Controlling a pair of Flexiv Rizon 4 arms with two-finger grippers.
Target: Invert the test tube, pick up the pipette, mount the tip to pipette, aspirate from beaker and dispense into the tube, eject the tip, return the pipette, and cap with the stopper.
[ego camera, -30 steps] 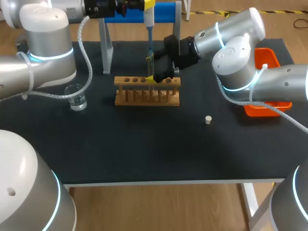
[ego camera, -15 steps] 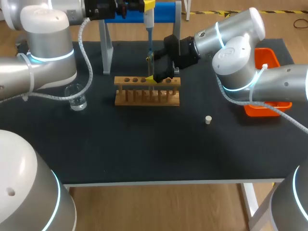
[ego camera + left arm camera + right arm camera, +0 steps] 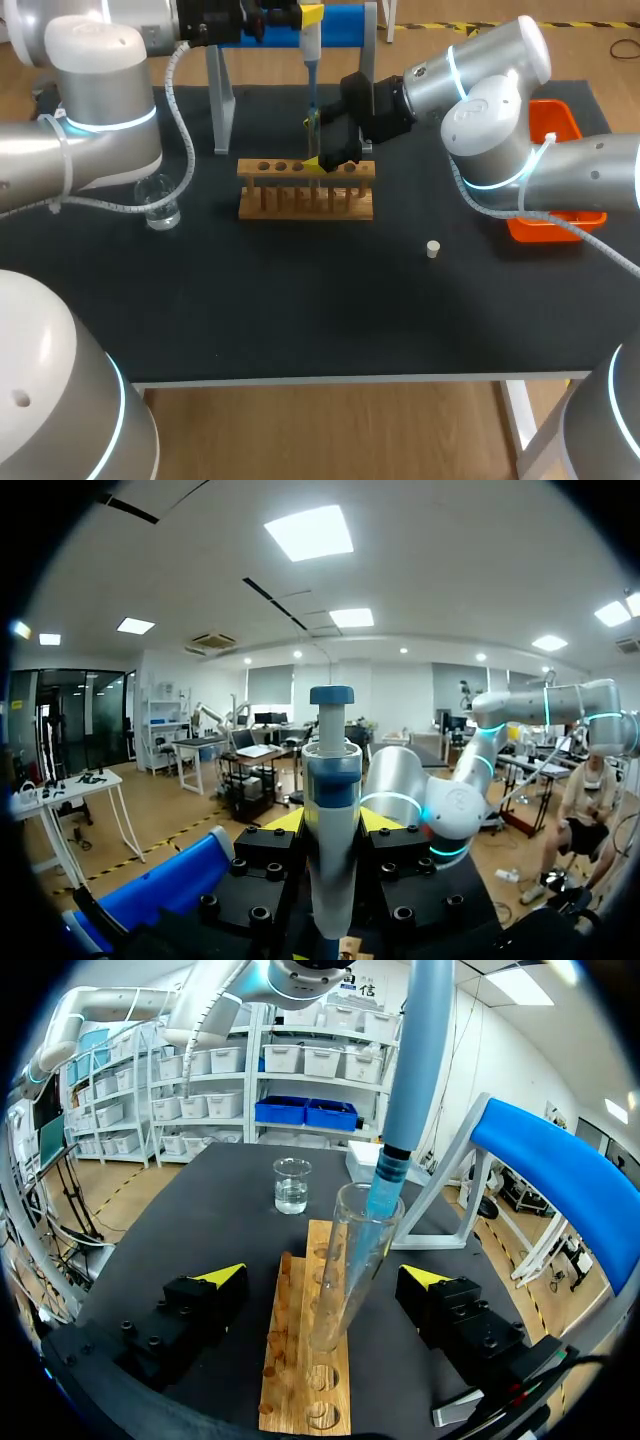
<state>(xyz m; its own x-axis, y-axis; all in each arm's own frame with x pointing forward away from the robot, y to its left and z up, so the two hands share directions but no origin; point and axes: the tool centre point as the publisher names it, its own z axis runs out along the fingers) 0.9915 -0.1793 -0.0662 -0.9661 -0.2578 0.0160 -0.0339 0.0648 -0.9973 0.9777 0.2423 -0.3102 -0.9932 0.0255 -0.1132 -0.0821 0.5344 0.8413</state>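
Pipette (image 3: 311, 42) is pinched in your left claw (image 3: 331, 821), its tip (image 3: 384, 1188) poked down into the tube (image 3: 350, 1260) in the rack (image 3: 305, 192), likely so water lands inside, while your right claw (image 3: 322, 1275) is spread around the tube, not touching.

The light is bright and even, coming straight down from flat ceiling panels (image 3: 310, 532); the nearest one glares pure white above the pipette (image 3: 332, 810). The black table (image 3: 300, 320) soaks the light up without any shine. Shadows on it are faint and soft-edged, little more than a smudge beneath the wooden rack (image 3: 305, 203). The right arm (image 3: 500, 45) shows broad white highlights on its glossy shell. The test tube (image 3: 352, 1250) and beaker (image 3: 292, 1185) catch small glints along their glass.
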